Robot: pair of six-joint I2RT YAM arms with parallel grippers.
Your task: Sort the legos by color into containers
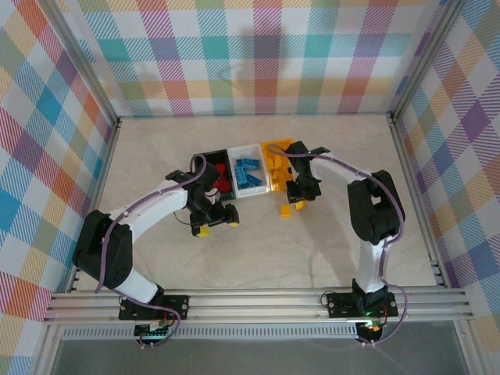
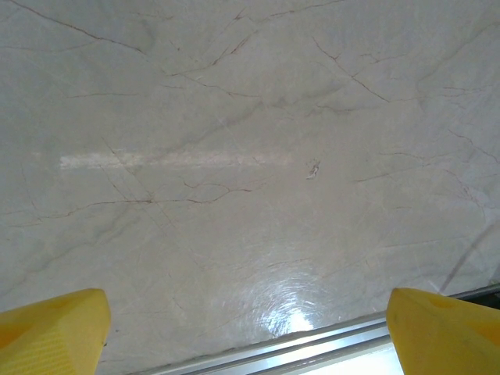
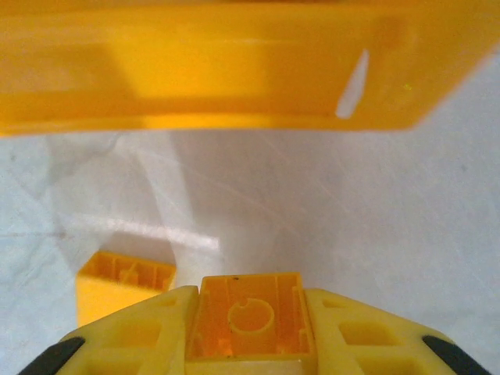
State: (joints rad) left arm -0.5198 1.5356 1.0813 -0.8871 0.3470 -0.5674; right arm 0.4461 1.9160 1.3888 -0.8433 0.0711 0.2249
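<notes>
In the top view, the right gripper (image 1: 299,203) is hanging just in front of the yellow bin (image 1: 273,144), which is holding yellow bricks (image 1: 277,166). The white bin (image 1: 248,148) beside it is holding blue bricks (image 1: 248,173), and the black bin (image 1: 209,154) is holding red ones (image 1: 223,184). The left gripper (image 1: 217,225) is hovering before the black bin, with open table (image 1: 312,258) nearer the arms.

In the left wrist view, the left gripper (image 2: 250,332) is standing wide, gripping nothing, over bare table (image 2: 234,156), with a rail (image 2: 312,344) crossing below.

In the right wrist view, the right gripper (image 3: 250,301) is clamping a yellow brick (image 3: 248,328) with its hollow underside facing the camera. A loose brick (image 3: 125,285) is lying to the left. The yellow bin (image 3: 219,70) is standing ahead, with bare table (image 3: 312,203) between.
</notes>
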